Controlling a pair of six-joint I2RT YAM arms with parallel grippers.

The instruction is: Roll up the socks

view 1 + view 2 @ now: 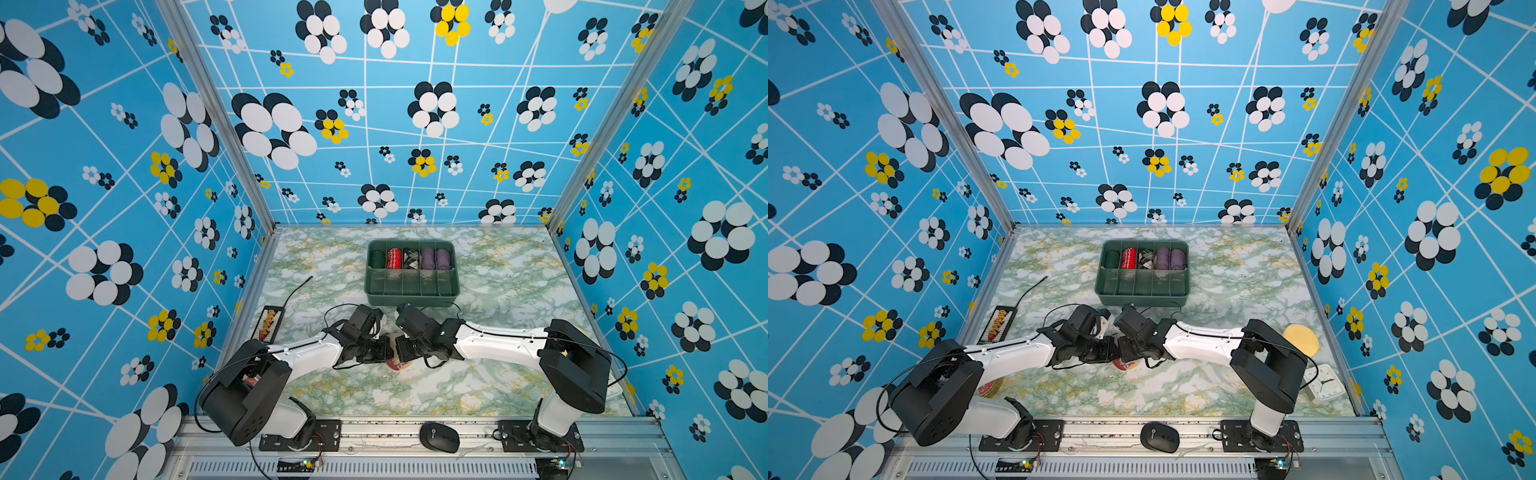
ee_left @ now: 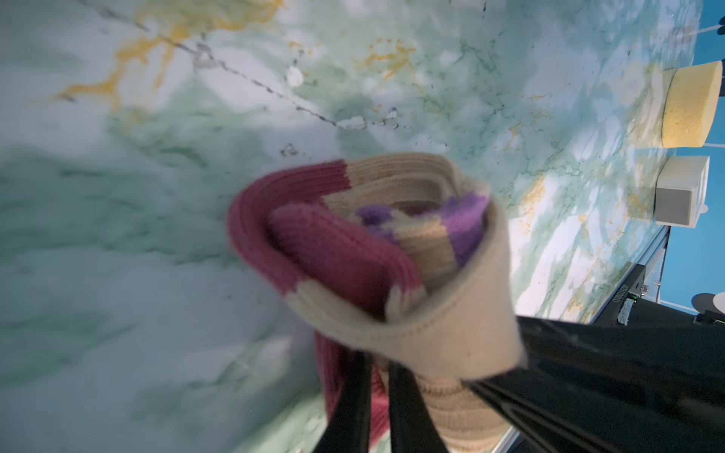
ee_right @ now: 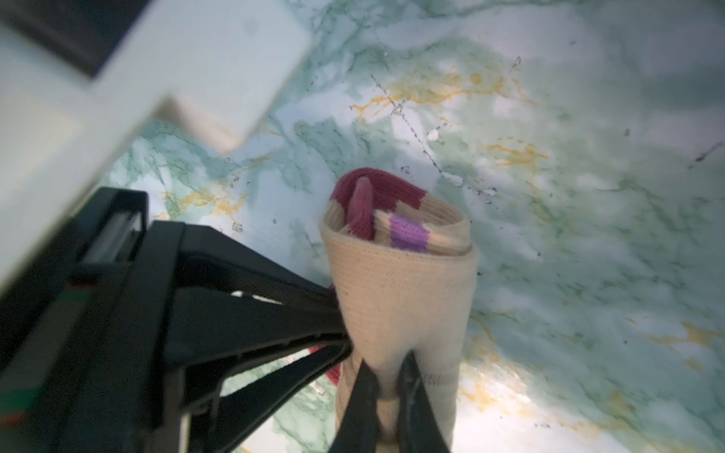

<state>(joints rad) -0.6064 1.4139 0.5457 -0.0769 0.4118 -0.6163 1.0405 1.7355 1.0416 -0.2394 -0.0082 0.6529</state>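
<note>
The left arm (image 1: 307, 353) and the right arm (image 1: 498, 343) share one build: glossy white forearm shells dotted with small dark screws, joined by bulky matte-black housings (image 1: 245, 399) at elbow and shoulder. The round face of the left arm's big housing shows a ring of small holes. Thin black cables (image 1: 498, 331) run along each arm and loop free near the joints. Each arm stands on a black base plate (image 1: 328, 432) fixed with silver screws, with thin red wires beside it. The left claw (image 2: 378, 361) and the right claw (image 3: 386, 364) have slim, black, tapering fingers; the left claw's are braced by open triangular frames.
</note>
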